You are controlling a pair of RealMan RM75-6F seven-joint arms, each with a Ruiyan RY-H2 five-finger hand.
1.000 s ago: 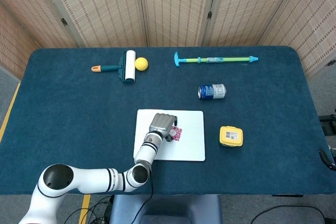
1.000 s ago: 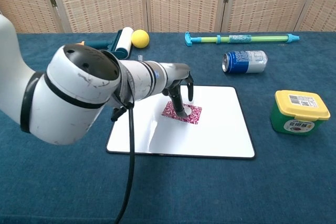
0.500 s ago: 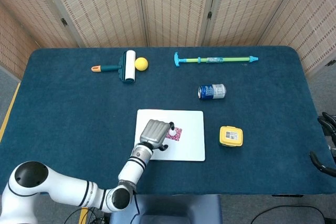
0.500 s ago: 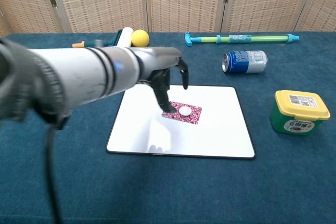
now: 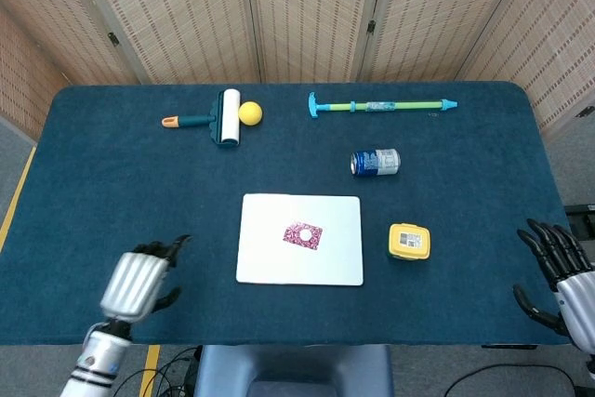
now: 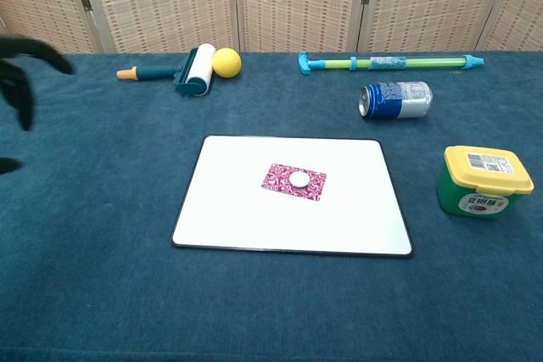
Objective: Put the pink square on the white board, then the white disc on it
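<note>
With the white disc (image 6: 299, 178) resting on the pink square (image 6: 293, 181) atop the white board (image 6: 339, 218) and both empty hands, left hand (image 5: 137, 283) and right hand (image 5: 555, 266), spread at the desk (image 5: 112, 183) edges, little could go wrong unless a careless sweep nudged the stack.

Your left hand (image 6: 19, 74) is blurred and cut by the chest view's left edge. Your right hand (image 5: 558, 271) is clipped at the head view's right edge, forearm out of frame.

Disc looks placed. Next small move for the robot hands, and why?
Probably none beyond parking: the white disc sits on the pink square, which lies flat on the white board. The left robot hand and right robot hand are both empty at the table's near edge, off the board. I'd hold them there.
</note>
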